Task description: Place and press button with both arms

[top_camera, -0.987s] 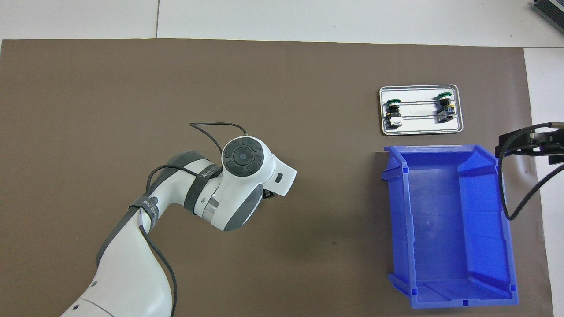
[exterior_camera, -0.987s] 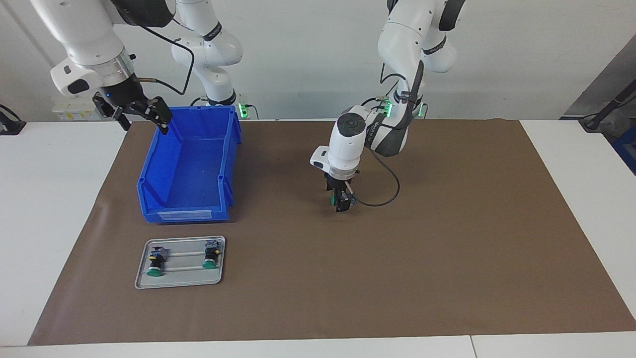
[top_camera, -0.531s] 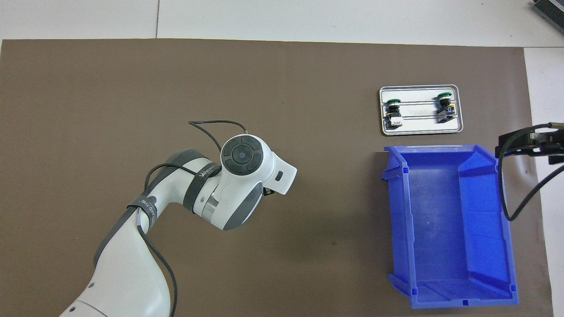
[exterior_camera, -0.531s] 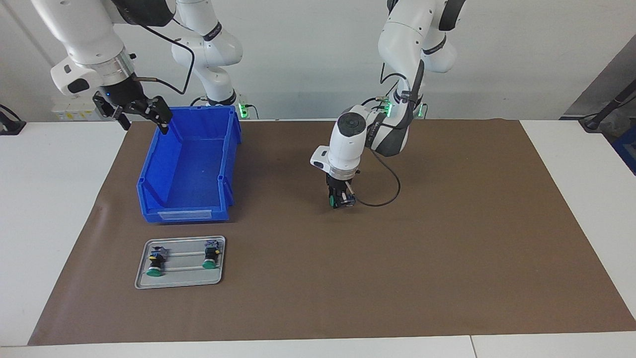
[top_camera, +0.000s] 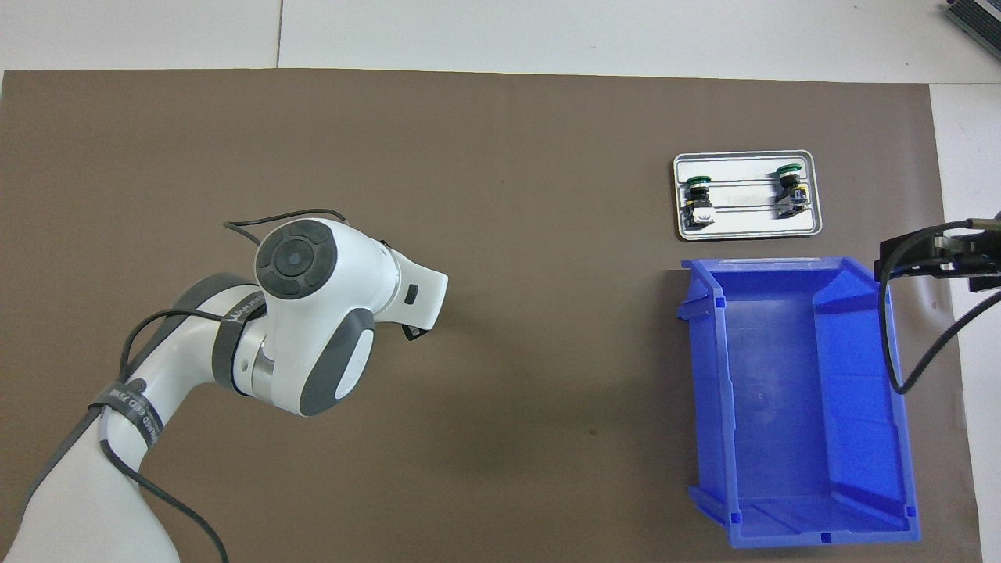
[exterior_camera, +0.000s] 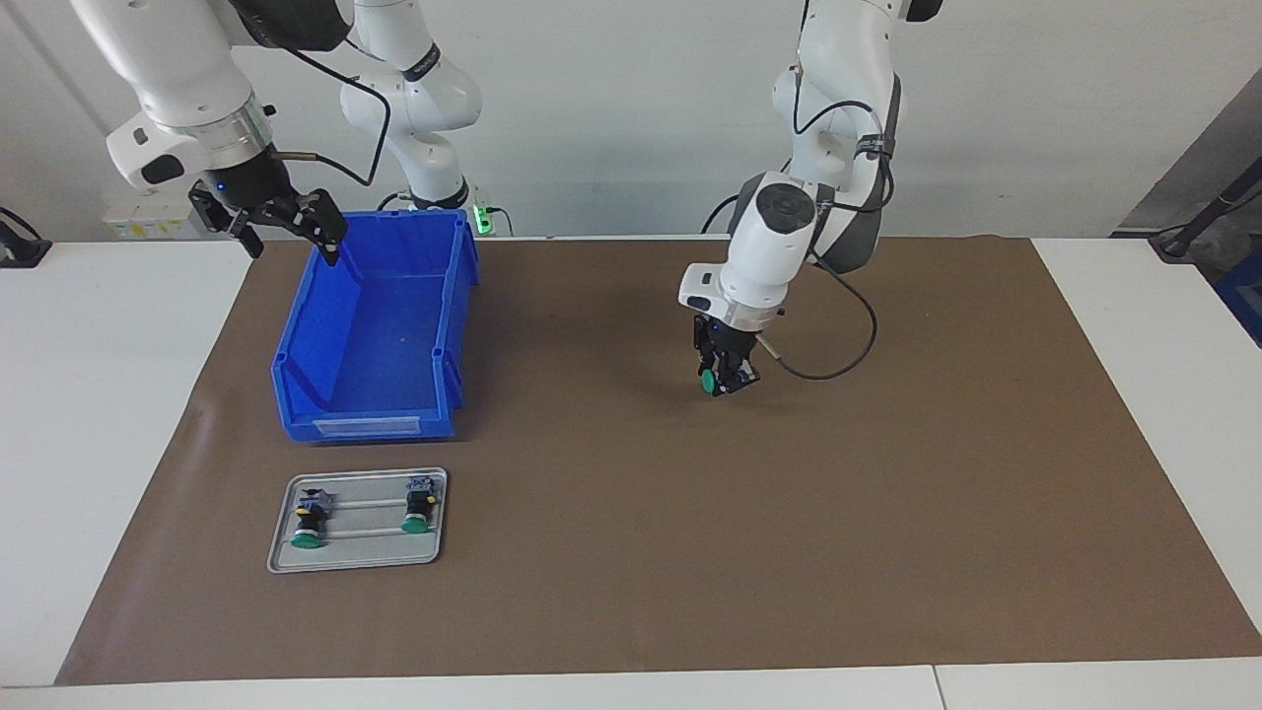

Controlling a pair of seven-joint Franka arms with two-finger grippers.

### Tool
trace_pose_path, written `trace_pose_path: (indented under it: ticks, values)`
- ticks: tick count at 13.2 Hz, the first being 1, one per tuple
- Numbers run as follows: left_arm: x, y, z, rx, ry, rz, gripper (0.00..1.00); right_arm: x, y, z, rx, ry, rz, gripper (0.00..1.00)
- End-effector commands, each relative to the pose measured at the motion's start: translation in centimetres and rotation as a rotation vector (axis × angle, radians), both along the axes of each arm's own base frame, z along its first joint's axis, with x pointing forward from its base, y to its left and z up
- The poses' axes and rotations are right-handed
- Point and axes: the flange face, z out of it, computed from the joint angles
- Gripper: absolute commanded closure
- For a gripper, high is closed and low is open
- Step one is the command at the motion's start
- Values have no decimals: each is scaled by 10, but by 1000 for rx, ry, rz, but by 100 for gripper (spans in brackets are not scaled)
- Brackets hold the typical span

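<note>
A button (exterior_camera: 710,382) with a green cap hangs above the middle of the brown mat, and my left gripper (exterior_camera: 724,378) is shut on it, pointing down. In the overhead view the left arm's white wrist hides the button, and only a black tip of the left gripper (top_camera: 412,331) shows. My right gripper (exterior_camera: 275,221) stands open with nothing in it, up in the air over the corner of the blue bin (exterior_camera: 296,340) farthest from the robots; the right gripper (top_camera: 923,256) also shows at the overhead view's edge.
A small metal tray (exterior_camera: 355,562) lies farther from the robots than the blue bin (top_camera: 708,391). Two more green-capped buttons (exterior_camera: 308,523) (exterior_camera: 418,511) lie on it; the tray (top_camera: 743,227) shows from above too. A black cable loops by the left wrist.
My left gripper closed on the button, rose from the mat and swung toward the left arm's end of the table. The right arm has barely moved.
</note>
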Motion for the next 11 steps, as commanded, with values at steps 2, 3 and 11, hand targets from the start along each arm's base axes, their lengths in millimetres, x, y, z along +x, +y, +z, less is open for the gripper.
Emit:
trace_pose_path:
  ticks: [2, 3, 11]
  values:
    - [16, 64, -2, -150, 34, 50, 100, -6, -1, 2, 24, -9, 19, 0]
    - [23, 80, -1, -166, 20, 51, 100, -6, -1, 2, 24, -9, 19, 0]
    - [20, 191, -24, -456, -59, 222, 100, -6, -1, 2, 24, -9, 19, 0]
